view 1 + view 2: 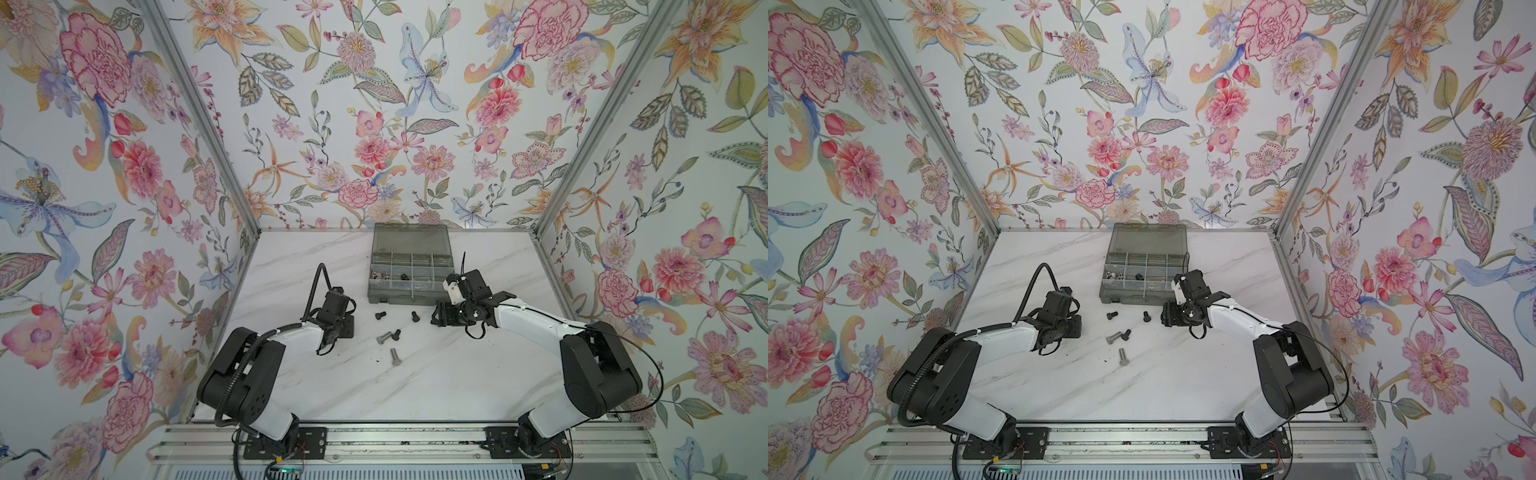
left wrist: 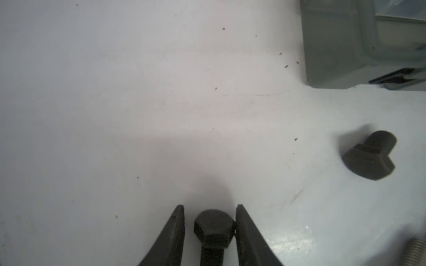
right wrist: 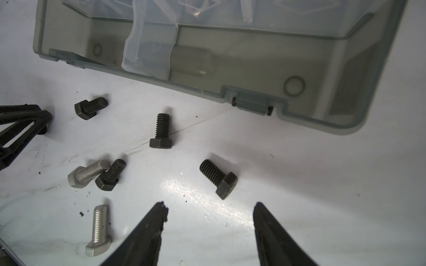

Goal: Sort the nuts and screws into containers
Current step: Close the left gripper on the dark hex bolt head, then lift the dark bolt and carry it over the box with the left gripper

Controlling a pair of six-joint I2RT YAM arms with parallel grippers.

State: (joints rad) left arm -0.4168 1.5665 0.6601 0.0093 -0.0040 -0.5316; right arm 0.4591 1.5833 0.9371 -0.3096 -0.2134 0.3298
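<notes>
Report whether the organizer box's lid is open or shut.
Open. The lid is swung back behind the organizer box, and its cells lie uncovered, a few parts showing inside.

Seven loose screws, one organizer box, two grippers.
The black screws (image 3: 161, 131) are five: one between the fingers of the left gripper (image 2: 209, 207), one just ahead of the right gripper (image 3: 209, 205), and three further out from it. The silver screws (image 3: 99, 232) are two, both off to the side of the right gripper's tips, toward the left gripper. The organizer box (image 1: 409, 300) is one; the small pieces in its cells are too small to count.
</notes>
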